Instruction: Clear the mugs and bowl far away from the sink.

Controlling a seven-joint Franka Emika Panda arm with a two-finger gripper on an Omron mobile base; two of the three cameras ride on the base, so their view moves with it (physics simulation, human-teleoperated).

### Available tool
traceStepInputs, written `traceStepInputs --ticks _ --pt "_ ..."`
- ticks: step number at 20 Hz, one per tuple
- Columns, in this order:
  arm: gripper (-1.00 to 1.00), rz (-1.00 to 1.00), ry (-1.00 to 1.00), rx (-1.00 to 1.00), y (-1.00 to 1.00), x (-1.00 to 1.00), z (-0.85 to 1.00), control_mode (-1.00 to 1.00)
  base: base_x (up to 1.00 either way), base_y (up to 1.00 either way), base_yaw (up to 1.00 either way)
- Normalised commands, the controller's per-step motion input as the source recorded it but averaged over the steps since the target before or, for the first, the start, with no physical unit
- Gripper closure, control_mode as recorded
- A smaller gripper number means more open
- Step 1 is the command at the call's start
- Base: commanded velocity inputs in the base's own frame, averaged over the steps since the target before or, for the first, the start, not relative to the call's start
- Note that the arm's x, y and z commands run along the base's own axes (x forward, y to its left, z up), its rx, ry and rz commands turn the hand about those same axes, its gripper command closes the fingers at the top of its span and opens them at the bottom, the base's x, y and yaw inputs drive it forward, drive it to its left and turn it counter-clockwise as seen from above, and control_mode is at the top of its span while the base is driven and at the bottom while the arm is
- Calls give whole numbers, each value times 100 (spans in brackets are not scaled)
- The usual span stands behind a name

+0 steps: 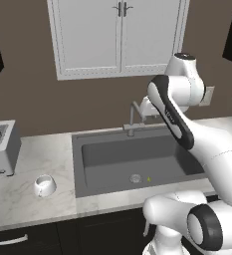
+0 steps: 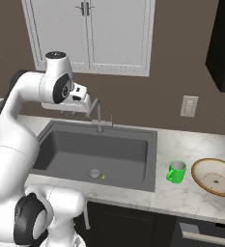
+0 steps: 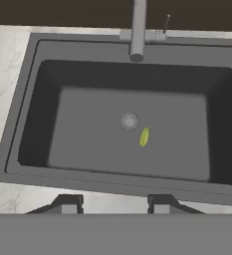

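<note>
Two mugs and one bowl sit on the marble table around the sink [image 1: 137,159]. Left of the sink stands the white mug [image 1: 44,186], apart from the basin edge, with a toaster [image 1: 0,148] farther left. Inside the sink, a small yellow-green scrap [image 3: 144,136], perhaps a leaf, lies just beside the drain. The gripper [image 3: 115,203] hangs above the sink, jaws apart and holding nothing. Right of the sink stands the green mug [image 2: 176,171], then the bowl [image 2: 216,177].
</note>
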Motion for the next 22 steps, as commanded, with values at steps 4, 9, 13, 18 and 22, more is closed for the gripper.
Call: traceStepInputs --ticks 4,9,13,18,22 --pt "-100 0 0 0 0 -13 0 -100 0 0 0" --pt "-100 0 -5 0 0 -37 0 -100 0 0 0" --pt "-100 0 -19 0 1 -48 7 -100 0 0 0" --pt "-100 0 -12 -2 7 -43 8 -100 0 0 0" --pt "-100 0 -2 -2 11 -31 1 -100 0 0 0"
